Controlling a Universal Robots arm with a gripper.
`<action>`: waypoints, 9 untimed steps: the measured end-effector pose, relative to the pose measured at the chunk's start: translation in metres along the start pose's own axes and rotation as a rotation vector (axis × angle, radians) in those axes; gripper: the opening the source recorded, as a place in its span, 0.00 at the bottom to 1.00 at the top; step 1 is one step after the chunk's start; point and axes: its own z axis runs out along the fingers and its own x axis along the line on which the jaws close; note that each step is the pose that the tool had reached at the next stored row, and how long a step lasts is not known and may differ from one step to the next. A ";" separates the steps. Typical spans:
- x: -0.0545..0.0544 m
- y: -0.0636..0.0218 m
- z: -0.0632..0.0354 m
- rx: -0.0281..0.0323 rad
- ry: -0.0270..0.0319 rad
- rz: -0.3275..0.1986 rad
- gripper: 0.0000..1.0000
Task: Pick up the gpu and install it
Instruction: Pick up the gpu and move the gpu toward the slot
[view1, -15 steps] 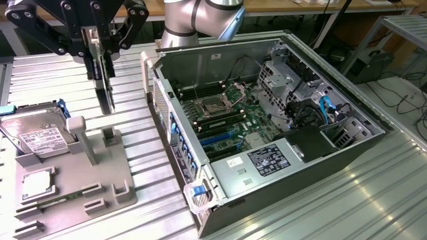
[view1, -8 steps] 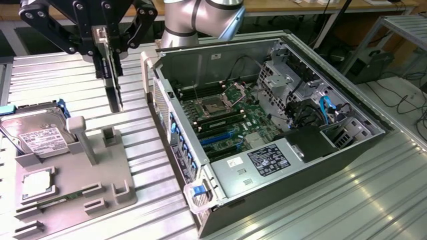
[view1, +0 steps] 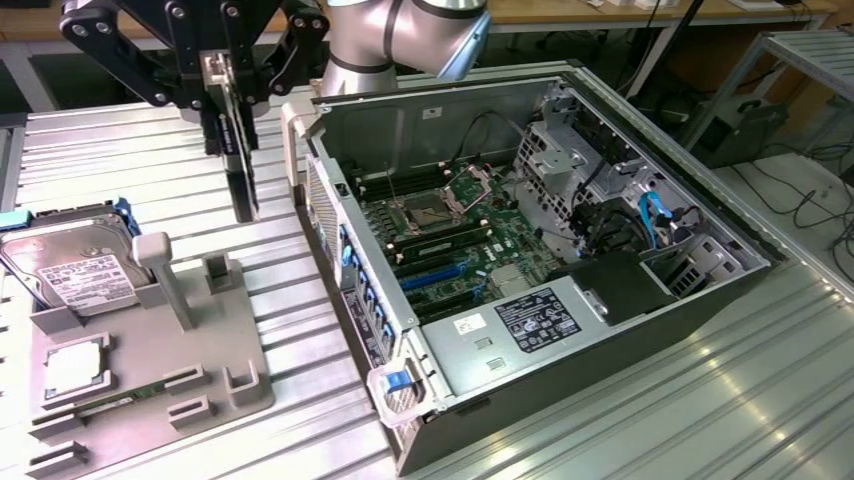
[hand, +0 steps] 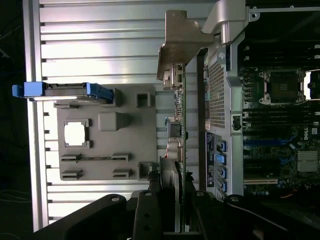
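GPU (view1: 243, 170) hangs edge-down in the air, with the jaws of the gripper (view1: 224, 85) clamped partway along its length. It sits at about 12 o'clock of the grey fixture (view1: 227, 370) and 10 o'clock of the open PC case (view1: 694, 215), outside the case wall and touching neither. The wrist view has the card edge-on (hand: 182, 130), with its metal bracket (hand: 180, 45) at the far end, just beside the perforated rear wall (hand: 216, 95). My read on the risks: the grip is partway along the card, so the free ends could pivot or slip in the jaws under any side load. The bracket could snag the case rim on the way over. The blue PCIe slots (view1: 434, 272), at 6 o'clock of the CPU socket (view1: 434, 210), look tight, so a tilted approach could scrape the motherboard (view1: 514, 225) instead of seating.
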 end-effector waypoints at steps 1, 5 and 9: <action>-0.001 0.0000 0.0000 0.0000 0.0000 0.000 0.28; -0.006 0.0002 0.0000 0.0000 0.0000 0.000 0.28; -0.010 0.0002 0.0000 0.0000 -0.0001 0.000 0.28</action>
